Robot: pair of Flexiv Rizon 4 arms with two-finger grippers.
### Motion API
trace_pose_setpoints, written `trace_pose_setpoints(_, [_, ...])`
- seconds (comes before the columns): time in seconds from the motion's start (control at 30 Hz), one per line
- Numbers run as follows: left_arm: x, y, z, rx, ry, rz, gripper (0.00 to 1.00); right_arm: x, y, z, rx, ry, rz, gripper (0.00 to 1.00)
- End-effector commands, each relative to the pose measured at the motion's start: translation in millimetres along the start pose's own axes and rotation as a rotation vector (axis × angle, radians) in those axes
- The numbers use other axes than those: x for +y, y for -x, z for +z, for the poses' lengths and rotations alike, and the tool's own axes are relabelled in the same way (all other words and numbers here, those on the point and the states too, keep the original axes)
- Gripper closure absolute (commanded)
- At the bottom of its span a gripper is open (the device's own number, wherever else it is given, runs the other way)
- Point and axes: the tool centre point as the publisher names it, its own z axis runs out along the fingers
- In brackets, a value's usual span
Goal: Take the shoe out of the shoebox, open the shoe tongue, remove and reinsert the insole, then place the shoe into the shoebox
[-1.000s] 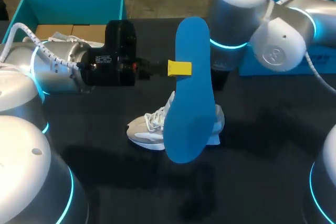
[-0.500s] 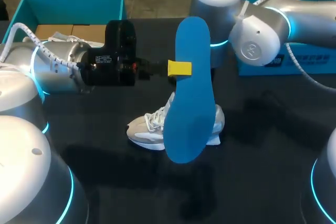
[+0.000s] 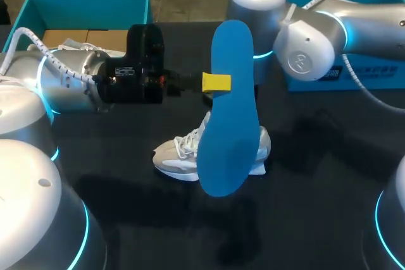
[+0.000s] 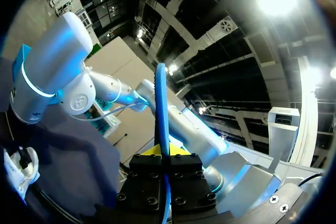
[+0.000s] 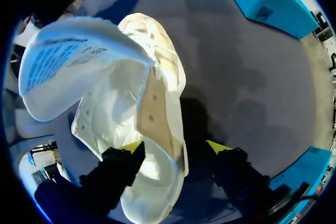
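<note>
While the left arm sits at mid-table, left gripper (image 3: 216,83): clamped on blue insole (image 3: 229,112), held upright.
Right gripper (image 5: 176,148): fingers spread wide over the shoe's opening.
Shoe (image 3: 177,155): white, on table, below insole.
Shoebox (image 3: 88,6): far left.

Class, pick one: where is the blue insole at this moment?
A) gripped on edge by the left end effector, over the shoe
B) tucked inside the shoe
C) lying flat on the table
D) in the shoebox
A: the left end effector is shut on the blue insole, which hangs on edge over the white shoe.
</note>
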Motion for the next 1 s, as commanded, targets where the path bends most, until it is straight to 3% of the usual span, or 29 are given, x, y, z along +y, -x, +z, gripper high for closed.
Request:
trace_pose_setpoints(0.03, [0, 0.6, 1, 0.0, 0.0, 0.0, 1.0, 4.6, -0.5, 5, 0.008, -0.005, 0.013, 1.0])
trace_pose_setpoints(0.47, [0, 0.6, 1, 0.0, 0.0, 0.0, 1.0, 2.3, -15.2, -3, 0.087, 0.031, 0.148, 1.0])
trace_pose_setpoints(0.63, [0, 0.6, 1, 0.0, 0.0, 0.0, 1.0, 0.7, -23.0, -15, 0.151, 0.039, 0.27, 1.0])
trace_pose_setpoints(1.0, [0, 0.6, 1, 0.0, 0.0, 0.0, 1.0, 3.3, -46.2, -27, 0.243, 0.222, 0.636, 1.0])
